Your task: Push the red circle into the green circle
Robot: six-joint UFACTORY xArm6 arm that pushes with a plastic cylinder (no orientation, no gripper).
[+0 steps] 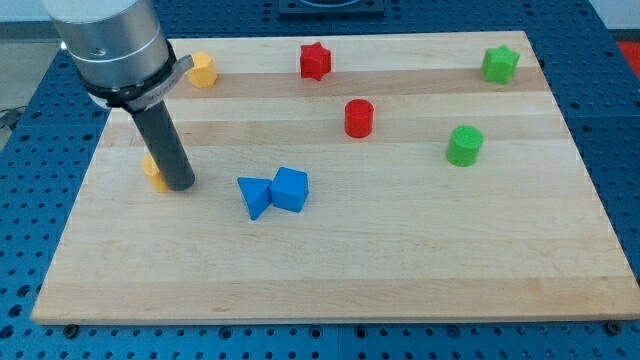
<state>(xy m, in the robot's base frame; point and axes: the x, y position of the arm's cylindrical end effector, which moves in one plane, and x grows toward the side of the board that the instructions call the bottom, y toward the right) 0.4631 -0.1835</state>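
My tip (180, 186) rests on the board (330, 270) at the left, touching or just beside a yellow block (153, 170) that the rod half hides; the shape of that block cannot be made out. There are no jaws here, just a bare rod, so nothing is clenched or held; it only pushes. Just right of my tip, on the near side, lie a blue triangle (254, 196) and a blue cube (291, 189), touching each other. The red circle (359, 118) stands well apart from my tip, farther back and to the right, and the green circle (464, 145) sits to its right and a little nearer, with bare wood between them. To do this step well, I judge the tip should reach the far-left side of the red circle, on the line running through both circles, before any contact. The route there should pass behind the blue pair, so they are not dragged along. Then a slow, straight push right and slightly nearer should carry red into green; an off-centre touch would likely roll it aside. At the far edge a yellow block (203, 69), a red star (315, 60) and a green star (499, 64) are out of the way.
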